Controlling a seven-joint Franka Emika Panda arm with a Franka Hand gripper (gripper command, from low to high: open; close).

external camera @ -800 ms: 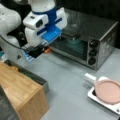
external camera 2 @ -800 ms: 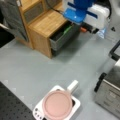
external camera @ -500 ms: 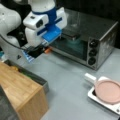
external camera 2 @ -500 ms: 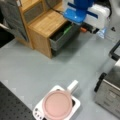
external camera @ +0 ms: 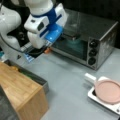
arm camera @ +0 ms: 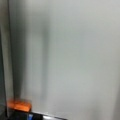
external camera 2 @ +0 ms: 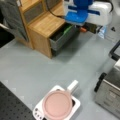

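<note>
Hovering unchanged: fingers [external camera: 47, 50] beside toaster oven [external camera: 87, 40].

I count one silver toaster oven [external camera: 92, 43] with a glass door at the upper right in a front view. It has three black round knobs [external camera: 92, 52] in a row. I see one pink round pan [external camera 2: 58, 105] with a white handle, on one white square stove plate [external camera 2: 75, 105], at the bottom in a front view. There is one wooden cabinet [external camera 2: 43, 26] at the upper left, with one open grey drawer [external camera 2: 62, 38]. I see one small orange thing [arm camera: 18, 105] at the lower left in my wrist view. I have one white and blue gripper [external camera: 41, 48], mine.
</note>
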